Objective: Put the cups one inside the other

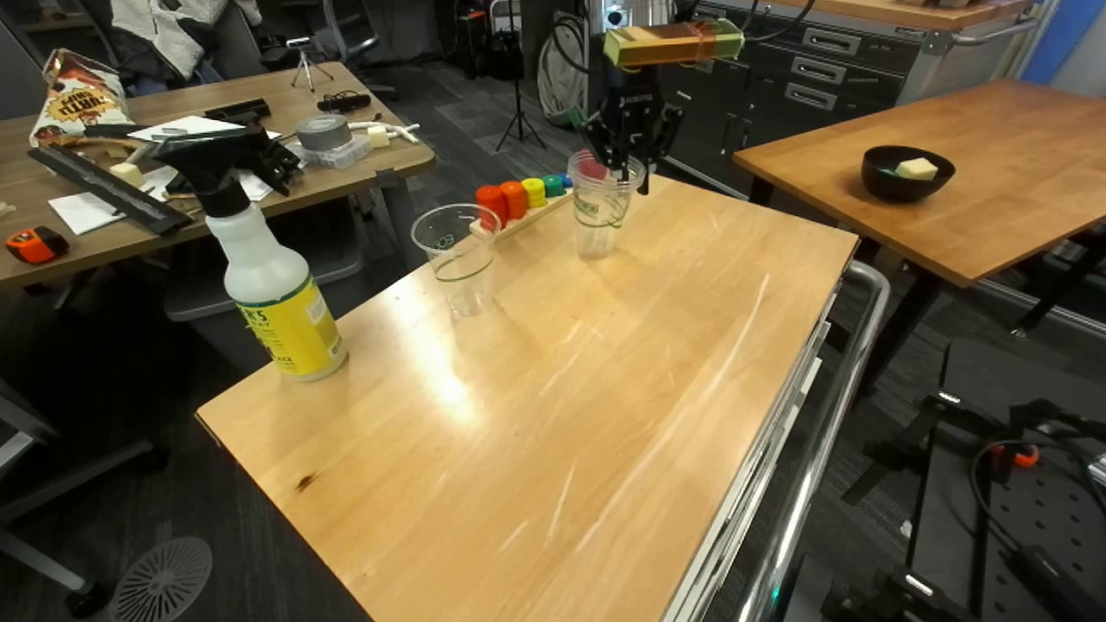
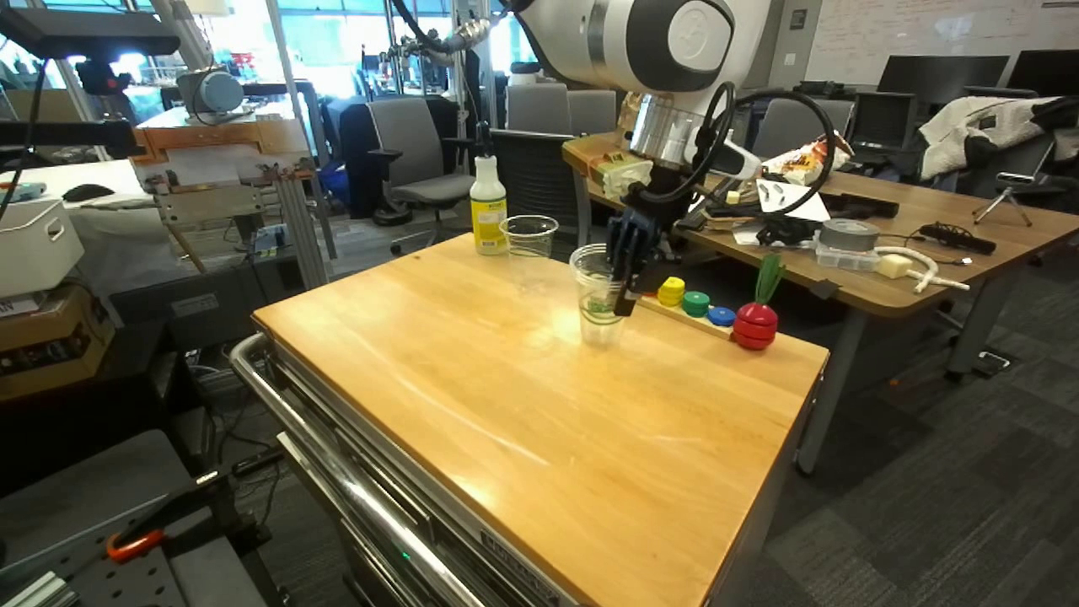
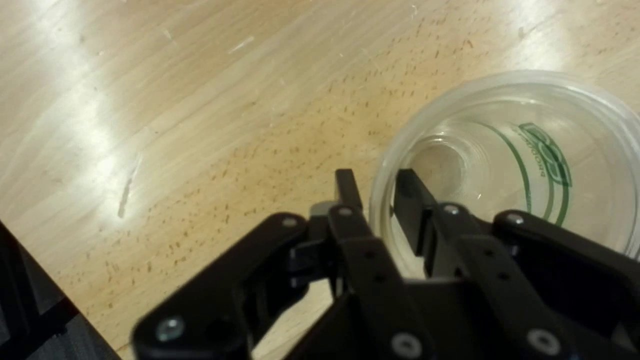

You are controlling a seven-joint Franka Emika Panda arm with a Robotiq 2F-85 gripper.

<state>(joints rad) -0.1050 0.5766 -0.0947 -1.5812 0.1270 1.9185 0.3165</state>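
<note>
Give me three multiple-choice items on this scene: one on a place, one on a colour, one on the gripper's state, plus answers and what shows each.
1. Where does the lone cup stand?
A. Between the spray bottle and the nested cups
B. Inside the nested cups
C. In the black bowl

2. What is the main colour of the bottle's label?
A. Blue
B. Red
C. Yellow

3. How is the gripper set?
A. Shut on the spray bottle
B. Astride the nested cups' rim
C. Away from every cup

Answers: 1 A, as both exterior views show; 2 C, its yellow shows in both exterior views; 3 B, the wrist view shows one finger inside the rim, one outside.
</note>
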